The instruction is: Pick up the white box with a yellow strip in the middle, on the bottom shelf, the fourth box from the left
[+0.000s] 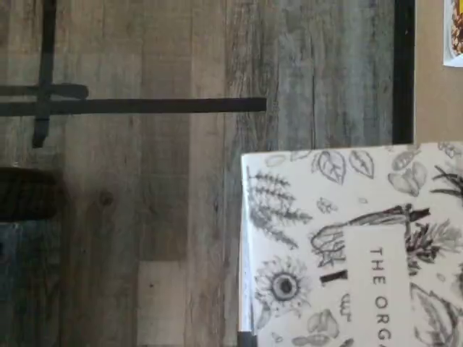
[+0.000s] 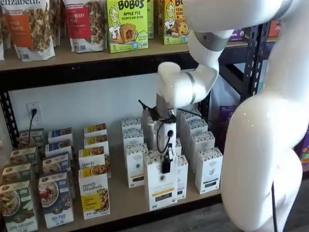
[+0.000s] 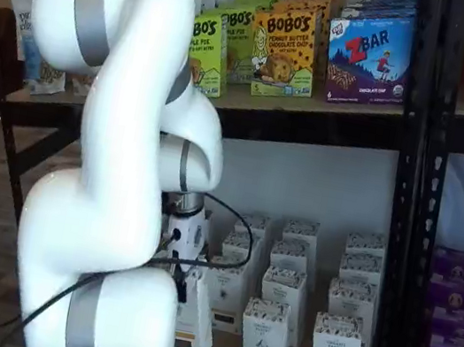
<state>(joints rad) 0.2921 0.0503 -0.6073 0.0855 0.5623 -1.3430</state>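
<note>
Bottom shelf [image 2: 120, 205] is partly on my screen — gripper [image 2: 167, 165] clamped on the white box with a yellow strip [image 2: 161, 186], tilted at the front edge, beside its white neighbours [image 2: 209, 169].

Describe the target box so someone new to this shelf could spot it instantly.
Look at the bottom shelf, under the board holding the green Bobo's boxes. Right of the yellow-banded Purely Elizabeth boxes stand rows of white boxes with leaf drawings. The white box sits furthest forward, directly below the gripper, and has a yellow strip across its middle.
</note>
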